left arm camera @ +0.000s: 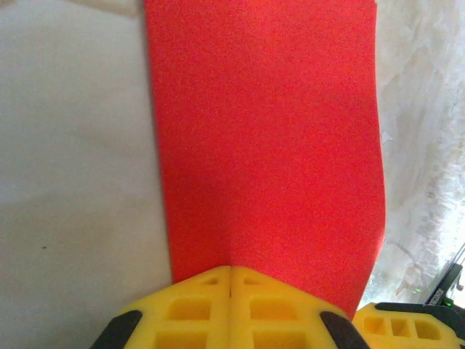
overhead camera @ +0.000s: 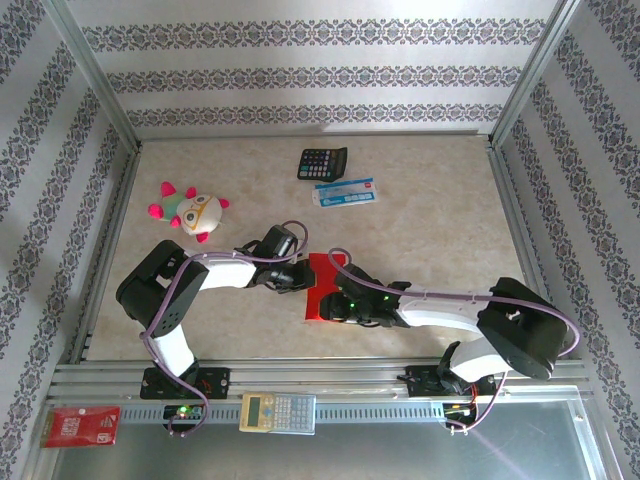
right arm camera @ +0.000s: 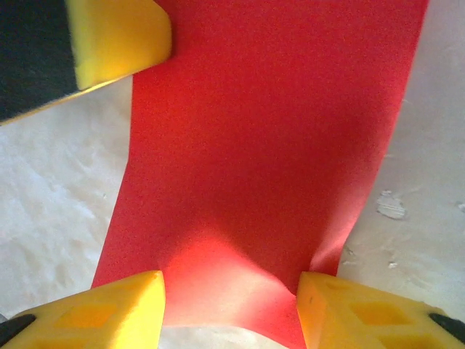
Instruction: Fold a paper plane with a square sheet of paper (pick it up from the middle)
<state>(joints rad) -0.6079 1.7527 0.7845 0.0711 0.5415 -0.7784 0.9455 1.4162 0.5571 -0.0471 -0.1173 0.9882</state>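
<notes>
**Red sheet mid-bench, both hands on it**

Going from the left in the top view: a red printed packet (overhead camera: 82,426) lies on the front rail (overhead camera: 400,412) at about 7 o'clock. A plush toy (overhead camera: 190,210) lies on the bench (overhead camera: 440,230) at 10 o'clock.

The left hand (overhead camera: 303,278) reaches in from 9 o'clock. In its wrist view, the left hand (left arm camera: 231,280) has both yellow fingers pressed tight together, tips on the near edge of the square sheet of paper (left arm camera: 265,138). I can't tell if it's pinching the edge or just pressing it down.

A pale calculator (overhead camera: 278,411) lies on the rail at 6 o'clock.

The sheet (overhead camera: 322,290) lies on the bench just below centre and looks like a tall red strip.

A black calculator (overhead camera: 322,162) is at 12 o'clock, with a blue-and-white packet (overhead camera: 345,192) just beside it toward 1.

The right hand (overhead camera: 330,305) comes in from 4 o'clock. In its wrist view, the right hand (right arm camera: 231,305) is spread apart, with fingers (right arm camera: 349,313) on either side of the sheet's end. The paper bows up between them.
</notes>
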